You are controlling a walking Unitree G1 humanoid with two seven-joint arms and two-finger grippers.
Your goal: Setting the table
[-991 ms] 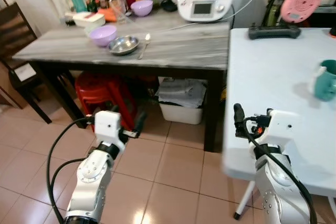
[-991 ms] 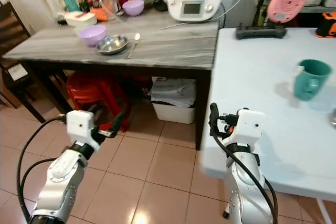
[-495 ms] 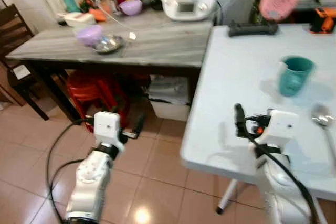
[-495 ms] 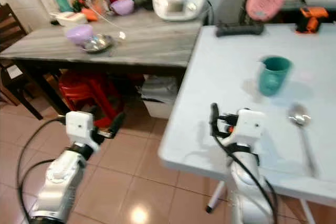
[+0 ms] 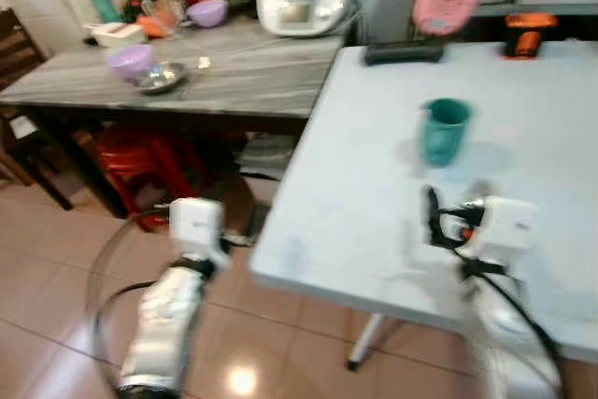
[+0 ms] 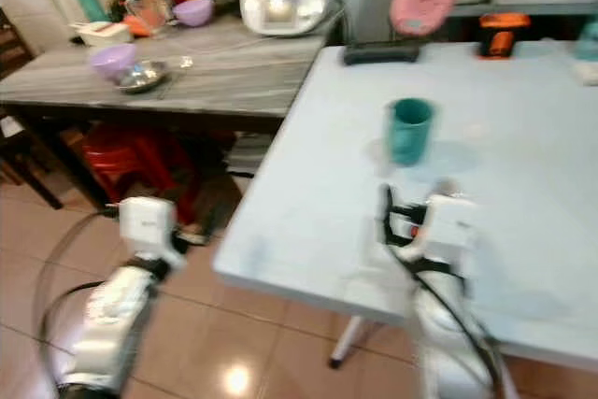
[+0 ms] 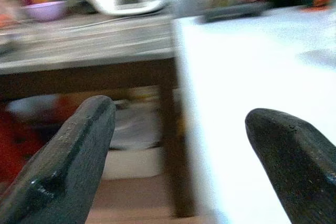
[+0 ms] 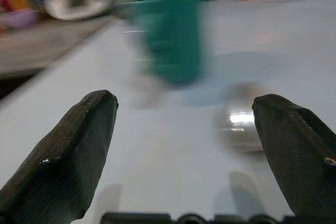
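My right claw (image 8: 181,150), fingers spread wide and empty, faces the spoon bowl (image 8: 242,128) just ahead; teal cup (image 8: 170,34) beyond; left claw (image 7: 181,156) wide, farther.

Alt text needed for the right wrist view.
The right gripper, fingers open and empty, hovers low over a pale blue table, facing a blurred teal cup with a shiny spoon bowl lying beside it.
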